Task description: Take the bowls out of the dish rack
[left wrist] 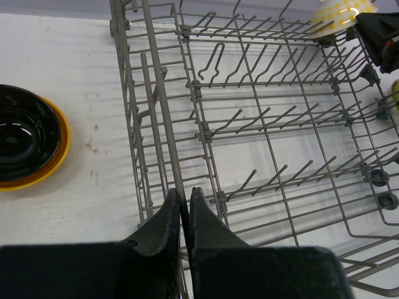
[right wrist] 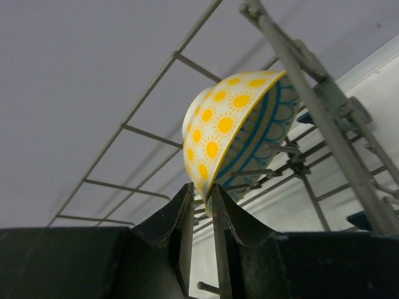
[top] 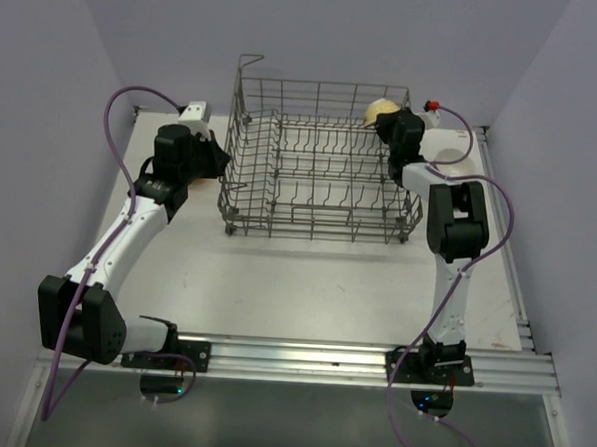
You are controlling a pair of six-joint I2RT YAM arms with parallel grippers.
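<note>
Right pincer (right wrist: pixel 201 196) nips only the rim of the bowl (right wrist: pixel 227 124), which may slip inside the dish rack (left wrist: pixel 204 129), clamped by the left pincer (left wrist: pixel 182 199)

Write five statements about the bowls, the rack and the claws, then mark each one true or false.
1. The sun-patterned bowl sits in the dish rack. True.
2. The right claw has that bowl's rim between its fingers. True.
3. The black bowl lies inside the rack. False: it stands on the table, outside the rack's left wall.
4. The sun-patterned bowl is in the rack's near left corner. False: the top view shows it in the far right corner.
5. The left claw stands wide open. False: its fingers are pressed close together at the rack's left wall.
</note>
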